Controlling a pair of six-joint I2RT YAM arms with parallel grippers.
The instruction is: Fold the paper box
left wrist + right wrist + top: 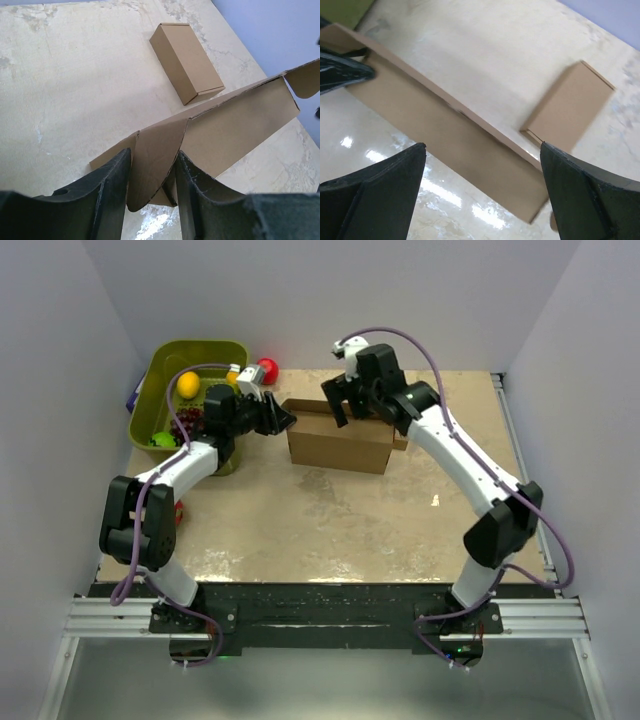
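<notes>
Right, paper box (340, 443) sits mid-table, toward 12 o'clock from the arm bases, walls partly up. At its 9 o'clock end the left gripper (154, 165) looks clamped on the rounded end flap (157, 150). Over the 12 o'clock wall the right gripper (482, 150) hangs spread wide, holding nothing. Suggest: left pivots the flap about its crease without pulling, while right braces the long wall. Watch the small cardboard box (567, 112) at the paper box's 3 o'clock.

Pale lavender-grey walls (320, 300) close in a table (300, 530) on three sides. Its top is beige, mottled and worn, with bright glare patches (440, 192) in the right wrist view. A black plate (320, 605) and aluminium rails (100, 618) edge its near side.
</notes>
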